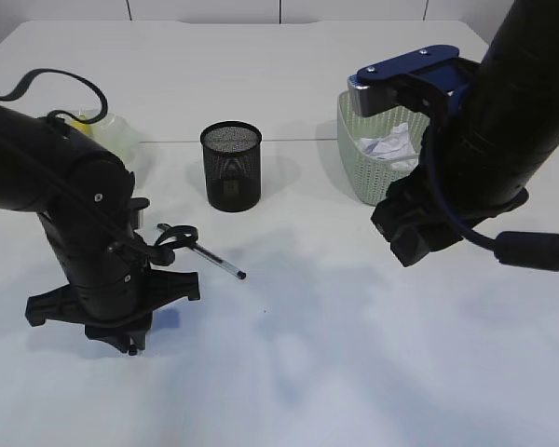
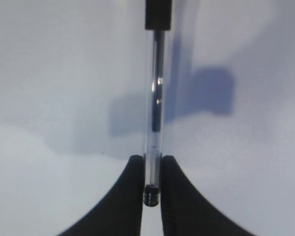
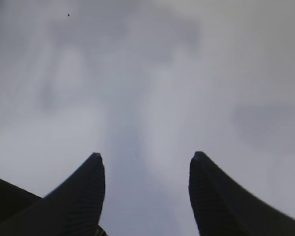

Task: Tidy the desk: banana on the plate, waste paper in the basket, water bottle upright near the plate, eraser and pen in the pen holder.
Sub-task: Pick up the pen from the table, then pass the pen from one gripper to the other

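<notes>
A clear pen [image 1: 210, 257] with a black cap lies at a slant on the white table [image 1: 354, 354], left of centre. My left gripper [image 2: 152, 160] is shut on the end of another pen; that pen runs straight away from the jaws. In the exterior view the left gripper [image 1: 172, 238] sits in front of the slanted pen. The black mesh pen holder [image 1: 231, 166] stands upright behind the pen. My right gripper [image 3: 146, 157] is open and empty over bare table. White waste paper [image 1: 391, 147] lies in the green basket [image 1: 356, 158]. No eraser or bottle shows.
A yellow-green thing [image 1: 107, 132], partly hidden behind the left arm, sits at the back left. The right arm [image 1: 484, 140] hangs in front of the basket and covers its right side. The table's near half shows only shadows.
</notes>
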